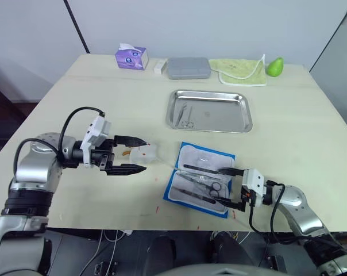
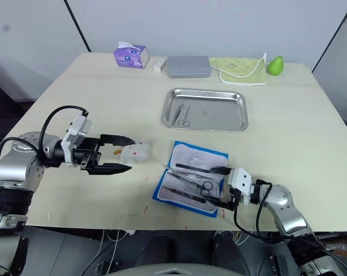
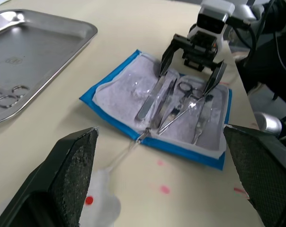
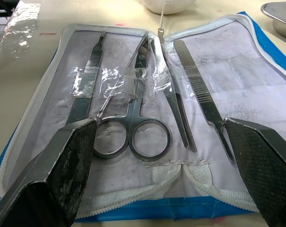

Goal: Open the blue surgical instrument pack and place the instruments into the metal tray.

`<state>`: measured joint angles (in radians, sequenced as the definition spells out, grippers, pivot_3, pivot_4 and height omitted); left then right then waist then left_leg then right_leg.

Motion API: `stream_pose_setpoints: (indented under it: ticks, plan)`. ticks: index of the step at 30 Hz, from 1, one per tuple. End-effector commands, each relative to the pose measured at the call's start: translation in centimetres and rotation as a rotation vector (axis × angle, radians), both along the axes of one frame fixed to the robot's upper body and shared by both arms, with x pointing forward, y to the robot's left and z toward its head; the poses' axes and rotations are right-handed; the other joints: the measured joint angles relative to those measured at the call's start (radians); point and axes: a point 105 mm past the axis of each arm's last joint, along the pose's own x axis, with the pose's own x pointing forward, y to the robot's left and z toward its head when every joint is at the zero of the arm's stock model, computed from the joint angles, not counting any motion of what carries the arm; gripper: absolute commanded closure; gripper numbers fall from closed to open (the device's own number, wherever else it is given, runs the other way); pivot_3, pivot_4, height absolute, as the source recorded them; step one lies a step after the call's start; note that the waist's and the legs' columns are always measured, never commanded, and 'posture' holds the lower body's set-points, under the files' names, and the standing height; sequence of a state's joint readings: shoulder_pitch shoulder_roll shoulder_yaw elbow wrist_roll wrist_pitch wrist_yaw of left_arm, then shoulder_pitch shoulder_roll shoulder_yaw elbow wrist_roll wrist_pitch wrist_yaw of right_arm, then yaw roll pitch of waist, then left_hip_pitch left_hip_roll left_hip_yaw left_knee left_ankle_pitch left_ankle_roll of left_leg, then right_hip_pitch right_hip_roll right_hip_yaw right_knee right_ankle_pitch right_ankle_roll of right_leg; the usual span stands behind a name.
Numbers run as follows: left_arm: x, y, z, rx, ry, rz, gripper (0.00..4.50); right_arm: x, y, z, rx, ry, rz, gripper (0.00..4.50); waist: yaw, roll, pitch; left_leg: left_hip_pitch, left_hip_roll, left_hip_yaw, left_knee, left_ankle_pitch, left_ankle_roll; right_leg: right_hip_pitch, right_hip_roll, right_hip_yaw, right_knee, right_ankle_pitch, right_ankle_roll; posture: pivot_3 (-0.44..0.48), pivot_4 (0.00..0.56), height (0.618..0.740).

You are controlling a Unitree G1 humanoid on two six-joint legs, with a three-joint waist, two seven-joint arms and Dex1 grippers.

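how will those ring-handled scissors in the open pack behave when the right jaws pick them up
The scissors look like thin polished steel, so probably stiff but slippery between the right gripper's open jaws. They lie flat on the pack lining, likely leaving little to get under. Crinkled clear film lies across their blades, so it may drag or lift with them.

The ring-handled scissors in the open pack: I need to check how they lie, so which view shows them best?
The right wrist view: the scissors lie close up, rings nearest, under clear film on the blue surgical instrument pack. The left wrist view shows them farther off; the eye views show them small.
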<state>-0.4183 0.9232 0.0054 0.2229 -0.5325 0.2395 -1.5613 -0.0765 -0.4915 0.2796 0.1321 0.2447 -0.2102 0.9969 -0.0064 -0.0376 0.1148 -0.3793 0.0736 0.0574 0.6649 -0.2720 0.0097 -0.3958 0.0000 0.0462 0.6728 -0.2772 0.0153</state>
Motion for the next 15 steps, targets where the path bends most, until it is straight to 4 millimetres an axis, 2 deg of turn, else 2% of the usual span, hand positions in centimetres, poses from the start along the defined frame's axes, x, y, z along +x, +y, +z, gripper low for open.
stream_pose_setpoints:
  ticks: [1, 6, 7, 12, 13, 14, 15]
  plan:
    - [0.3, -1.4, 0.7, 0.044, -0.098, -0.087, 0.02, -1.5, -2.7, -5.8, -0.176, 0.207, -0.066, 0.0, 0.002, 0.0, 0.0, 0.0, 0.0, 0.001, 0.0, 0.0, 0.0, 0.0, 0.0, 0.0, 0.0, 0.0, 0.0, 0.0, 0.15, 0.736]
    - [0.8, -3.8, 0.1, 0.077, -0.104, -0.148, 0.02, -1.4, -2.7, -5.8, -0.173, 0.205, -0.073, 0.0, 0.002, 0.0, 0.0, 0.0, -0.001, 0.002, 0.0, 0.0, 0.0, 0.001, 0.001, 0.001, 0.0, 0.0, 0.0, 0.0, 0.15, 0.736]
    - [1.5, -4.2, 0.0, 0.099, -0.116, -0.113, 0.02, -1.5, -2.7, -5.9, -0.173, 0.204, -0.074, 0.0, 0.002, 0.0, 0.0, 0.0, -0.001, 0.002, 0.0, 0.0, 0.0, 0.001, 0.001, 0.001, 0.0, 0.0, 0.0, 0.0, 0.15, 0.736]
    - [3.1, -7.5, -0.9, 0.166, -0.14, -0.203, 0.02, -1.5, -2.7, -6.0, -0.174, 0.202, -0.084, 0.0, 0.005, -0.001, -0.001, 0.0, -0.001, 0.002, 0.001, 0.0, 0.0, 0.001, 0.002, 0.002, 0.0, 0.0, 0.0, 0.0, 0.15, 0.736]
    - [3.4, -7.9, -1.0, 0.164, -0.139, -0.203, 0.41, -1.5, -2.7, -6.0, -0.174, 0.201, -0.086, 0.0, 0.005, -0.001, -0.001, 0.0, -0.001, 0.003, 0.001, 0.0, 0.0, 0.001, 0.002, 0.002, 0.0, 0.0, 0.0, 0.0, 0.15, 0.736]
    - [3.5, -8.3, -1.3, 0.163, -0.138, -0.223, 0.52, -1.5, -2.7, -5.9, -0.171, 0.201, -0.09, 0.0, 0.004, -0.002, -0.001, 0.0, -0.001, 0.003, 0.001, 0.0, 0.0, 0.001, 0.002, 0.002, 0.0, 0.0, 0.0, 0.0, 0.15, 0.736]
    - [3.6, -8.6, -1.5, 0.163, -0.134, -0.235, 0.9, -1.5, -2.6, -5.9, -0.171, 0.201, -0.092, 0.0, 0.004, -0.002, -0.001, 0.0, -0.001, 0.002, 0.001, 0.0, 0.0, 0.001, 0.003, 0.002, 0.0, 0.0, 0.0, 0.0, 0.15, 0.736]
